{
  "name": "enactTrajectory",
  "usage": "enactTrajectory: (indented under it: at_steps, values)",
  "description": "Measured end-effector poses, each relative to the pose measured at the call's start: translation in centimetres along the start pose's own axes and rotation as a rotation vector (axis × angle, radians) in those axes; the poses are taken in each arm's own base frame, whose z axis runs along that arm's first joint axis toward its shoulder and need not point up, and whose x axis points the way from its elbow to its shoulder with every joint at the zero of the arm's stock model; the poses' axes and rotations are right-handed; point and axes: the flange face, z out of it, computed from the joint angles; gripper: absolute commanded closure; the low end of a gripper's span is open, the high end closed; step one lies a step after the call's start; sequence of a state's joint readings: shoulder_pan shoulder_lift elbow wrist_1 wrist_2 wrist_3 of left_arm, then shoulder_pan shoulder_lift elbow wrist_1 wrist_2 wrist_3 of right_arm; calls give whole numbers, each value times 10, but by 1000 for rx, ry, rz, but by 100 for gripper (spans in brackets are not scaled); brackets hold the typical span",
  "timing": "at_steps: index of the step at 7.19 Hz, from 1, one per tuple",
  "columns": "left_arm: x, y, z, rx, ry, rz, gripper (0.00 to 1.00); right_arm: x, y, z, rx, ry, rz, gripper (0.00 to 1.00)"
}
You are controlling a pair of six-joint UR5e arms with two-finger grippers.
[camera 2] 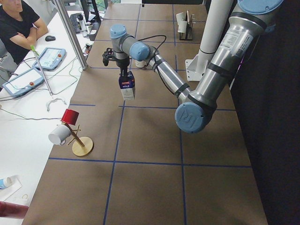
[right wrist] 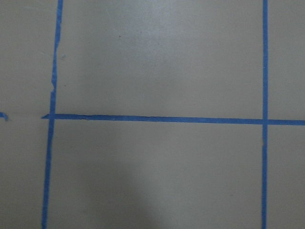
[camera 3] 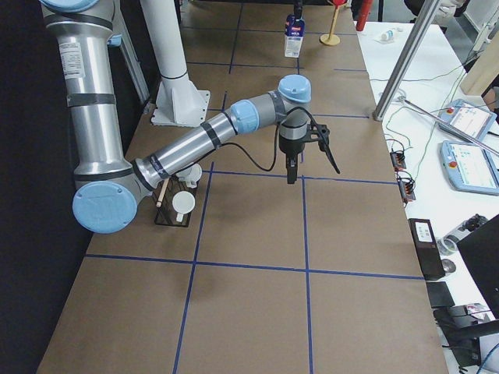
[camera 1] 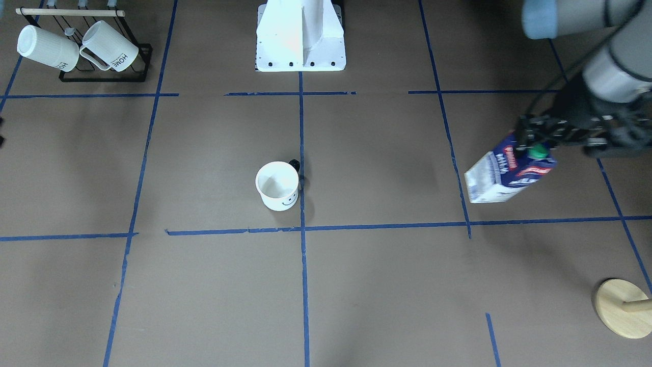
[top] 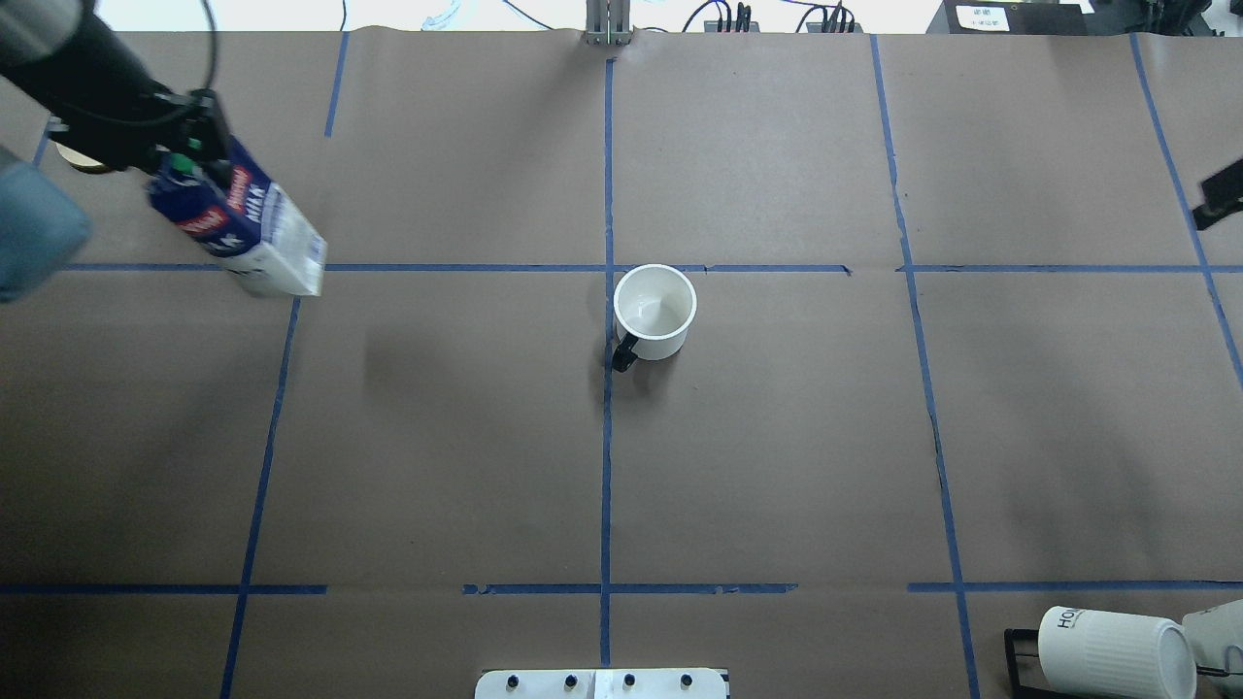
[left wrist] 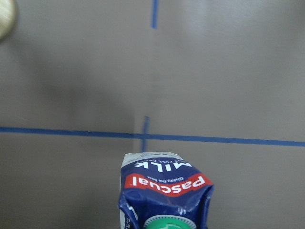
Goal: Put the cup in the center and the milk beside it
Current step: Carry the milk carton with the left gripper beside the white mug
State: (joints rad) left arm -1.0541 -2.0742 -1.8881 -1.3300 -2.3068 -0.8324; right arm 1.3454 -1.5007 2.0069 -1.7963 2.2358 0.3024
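Observation:
The cup (camera 1: 277, 186) is a white mug with a smiley face and a black handle. It stands upright beside the crossing of the blue tape lines at the center (camera 1: 302, 229), and it also shows in the overhead view (top: 655, 313). My left gripper (camera 1: 532, 140) is shut on the top of the milk carton (camera 1: 507, 176), by its green cap, and holds it above the board far to the cup's side (top: 252, 233). The left wrist view shows the carton's top (left wrist: 164, 191). My right gripper (top: 1219, 199) is empty above the board, as the right view shows, but I cannot tell whether it is open or shut.
A black rack with two ribbed "HOME" mugs (camera 1: 84, 48) stands at a corner near the robot's right. The white robot base (camera 1: 300, 38) stands at the middle of the robot's edge. A wooden stand (camera 1: 624, 306) stands beyond the carton, on the operators' side.

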Motion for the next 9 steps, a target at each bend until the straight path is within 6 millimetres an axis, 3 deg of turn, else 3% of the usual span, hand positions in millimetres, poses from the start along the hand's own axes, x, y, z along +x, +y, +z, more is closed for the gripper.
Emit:
enactTrajectory:
  at_steps: [1,2,4,7,9]
  values:
    - [47,17,15,-19,10,6,95,36,5,1,-10,-4,-15,0]
    - [92,30,30,-18,8,18,95,59,9,1,-15,-15,-5,0]
    - [167,41,58,-10,-11,14,95,76,10,3,-22,-29,13,0]
    - [228,38,83,16,14,10,95,80,11,5,-11,-36,-2,0]
    - [254,43,90,7,27,12,94,86,15,11,-5,-36,-8,0]
